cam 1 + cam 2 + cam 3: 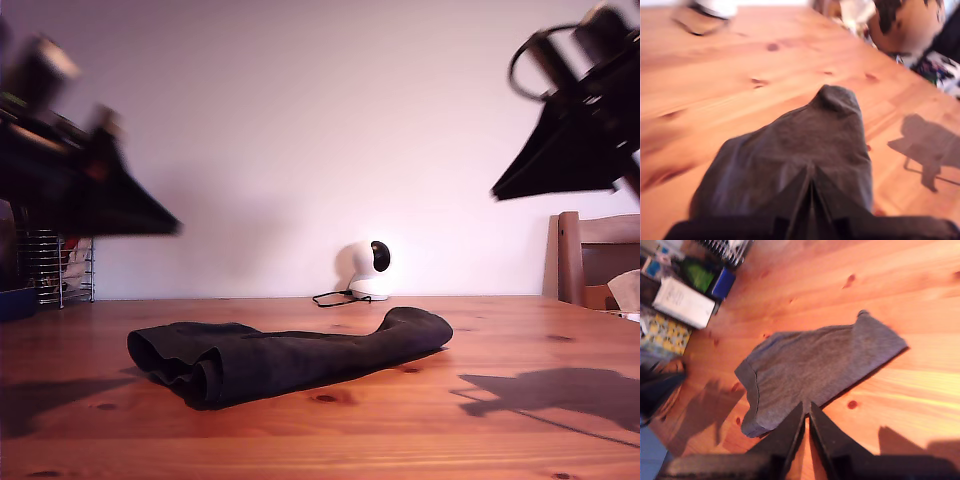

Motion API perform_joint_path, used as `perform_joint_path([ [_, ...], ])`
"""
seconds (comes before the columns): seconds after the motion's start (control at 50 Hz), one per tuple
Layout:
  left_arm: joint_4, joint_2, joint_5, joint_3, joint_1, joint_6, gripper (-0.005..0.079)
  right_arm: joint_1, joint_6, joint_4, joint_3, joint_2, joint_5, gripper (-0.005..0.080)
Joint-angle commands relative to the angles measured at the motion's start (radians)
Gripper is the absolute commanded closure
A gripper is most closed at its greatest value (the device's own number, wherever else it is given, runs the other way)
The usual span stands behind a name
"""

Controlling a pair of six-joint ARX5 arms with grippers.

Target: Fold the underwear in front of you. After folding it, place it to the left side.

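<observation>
The underwear (pixel 290 360) lies on the wooden table (pixel 530 335) as a long dark charcoal cloth. Its thick rolled end points toward the exterior view's left and its narrow end toward the exterior view's right. My first gripper (pixel 168 228) hangs high at the exterior view's left, shut and holding nothing. In the first wrist view its tips (pixel 810 182) hover over the underwear (pixel 805 135). My second gripper (pixel 498 190) is raised at the exterior view's right, shut and holding nothing. Its tips (pixel 806 410) sit above the long edge of the underwear (pixel 815 365).
A small white camera-like device (pixel 372 268) with a black cable stands at the back of the table. A wire rack (pixel 60 265) and a blue object (pixel 14 302) sit at the exterior view's left, a wooden chair (pixel 595 255) at its right. Boxes (pixel 682 302) lie beside the rack.
</observation>
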Motion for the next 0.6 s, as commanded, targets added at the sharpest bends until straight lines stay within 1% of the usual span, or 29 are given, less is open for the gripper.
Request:
perform_joint_path([
  [0.0,0.02,0.064,-0.005,0.036,-0.016,0.008,0.0763,0.011,-0.007,0.023,0.018,0.027,-0.005,0.0763],
  [0.22,0.011,0.268,-0.004,0.216,-0.079,0.007,0.0763,0.025,-0.006,0.06,0.032,0.082,-0.001,0.0763],
  [0.38,-0.048,0.379,-0.005,0.326,-0.129,0.005,0.0763,0.027,-0.006,0.083,0.032,0.088,0.005,0.0763],
  [0.52,-0.115,0.455,-0.016,0.378,-0.167,0.005,0.0763,0.027,-0.006,0.089,0.033,0.088,0.004,0.0763],
  [0.58,-0.13,0.473,-0.041,0.383,-0.182,0.008,0.0763,0.028,-0.006,0.089,0.033,0.088,0.004,0.0763],
])
